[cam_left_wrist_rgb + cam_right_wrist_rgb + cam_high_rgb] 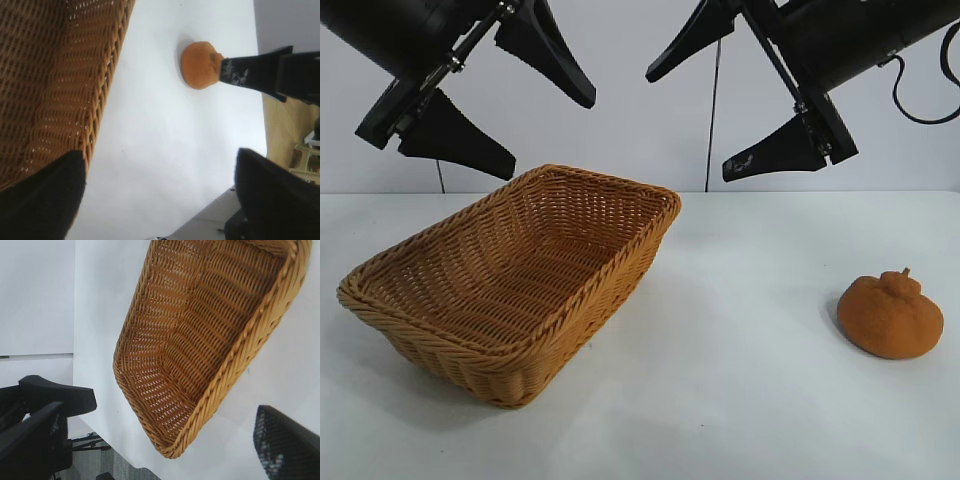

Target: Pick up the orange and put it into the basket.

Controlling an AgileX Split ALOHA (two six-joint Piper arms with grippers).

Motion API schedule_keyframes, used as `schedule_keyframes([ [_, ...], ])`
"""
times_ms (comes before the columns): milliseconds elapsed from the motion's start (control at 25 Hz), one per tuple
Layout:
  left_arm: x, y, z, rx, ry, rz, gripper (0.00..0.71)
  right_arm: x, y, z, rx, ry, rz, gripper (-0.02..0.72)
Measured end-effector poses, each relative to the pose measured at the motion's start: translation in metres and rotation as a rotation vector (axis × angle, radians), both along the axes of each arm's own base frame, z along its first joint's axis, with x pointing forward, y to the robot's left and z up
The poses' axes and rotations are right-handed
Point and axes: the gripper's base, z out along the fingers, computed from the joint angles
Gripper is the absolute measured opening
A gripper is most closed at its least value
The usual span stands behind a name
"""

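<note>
Sitting bare: basket, orange apart.

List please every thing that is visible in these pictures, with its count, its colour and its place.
basket: one, tan-orange wicker, empty, on the table at the exterior view's left.
orange: one, dull orange-brown, on the table at that view's right, apart from the basket.
table: one, white, under both things.
wall: one, pale grey, behind the table.
left gripper: one, black, raised above the basket, fingers spread open, holding nothing.
right gripper: one, black, raised above the table between basket and orange, fingers spread open, holding nothing.
</note>
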Motion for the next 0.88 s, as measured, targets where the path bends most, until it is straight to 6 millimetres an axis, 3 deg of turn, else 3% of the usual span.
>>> schedule_keyframes([
  [880, 0.0000, 0.0000, 0.0000, -0.001, 0.000, 0.000, 0.582, 0.0038, -0.0015, -0.0002, -0.011, -0.026, -0.034, 0.694],
])
